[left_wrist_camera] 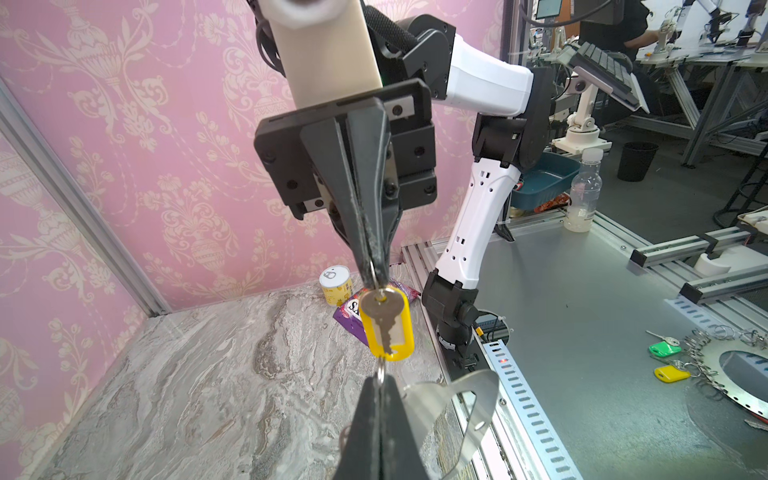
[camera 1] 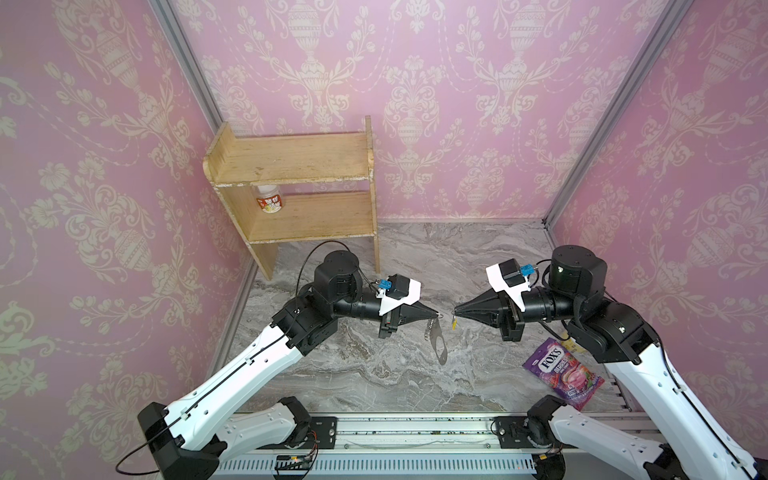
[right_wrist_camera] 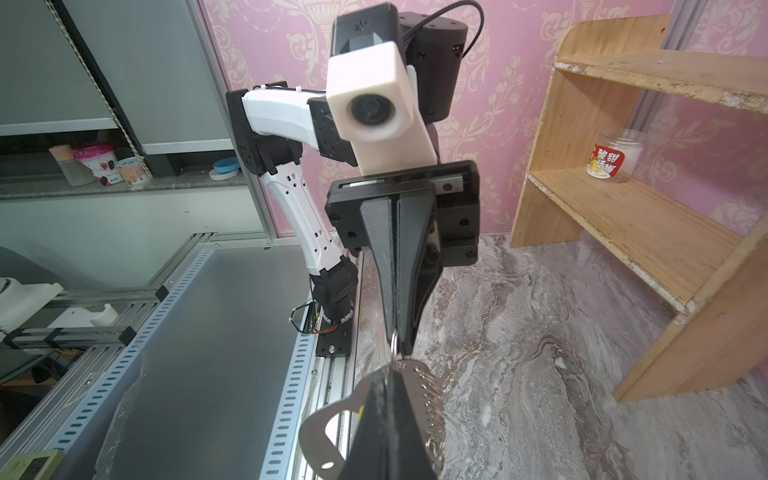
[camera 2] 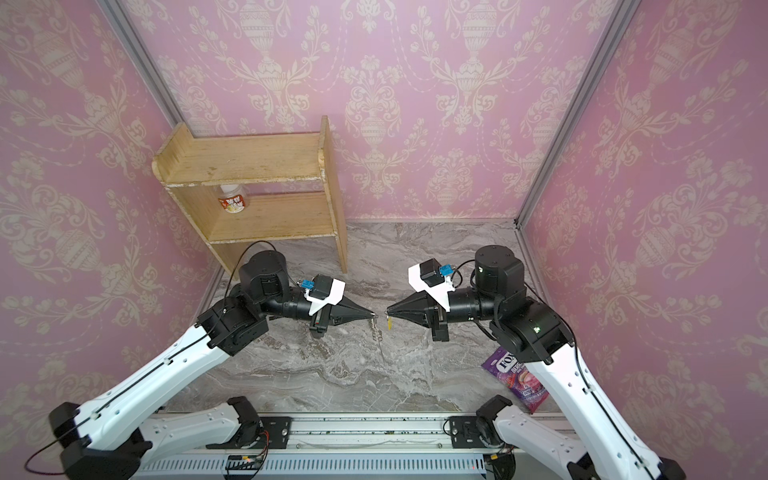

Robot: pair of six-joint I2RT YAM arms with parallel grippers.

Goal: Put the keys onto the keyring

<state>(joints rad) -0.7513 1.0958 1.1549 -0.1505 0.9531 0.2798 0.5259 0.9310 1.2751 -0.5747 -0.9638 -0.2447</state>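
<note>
Left gripper [camera 1: 435, 317] holds the flat grey metal keyring fob [left_wrist_camera: 484, 386] by its ring, hanging below; right gripper [camera 1: 457, 309] pinches the small yellow plastic key tag [left_wrist_camera: 406, 324], dangling beneath. Swing or tip misalignment could make the loops miss.

The left gripper [camera 1: 435, 316] reached in from nine o'clock and the right gripper [camera 1: 456, 311] from three, their tips facing, near but apart, above the table's [camera 1: 374, 382] middle. The keyring [camera 1: 439, 347] hung under the left tip and the keys [camera 1: 454, 323] under the right. A shelf unit [camera 1: 291, 164] stood at eleven o'clock with a jar [camera 1: 270, 202] on its lower board. A sweets packet [camera 1: 561, 374] lay at four o'clock.
</note>
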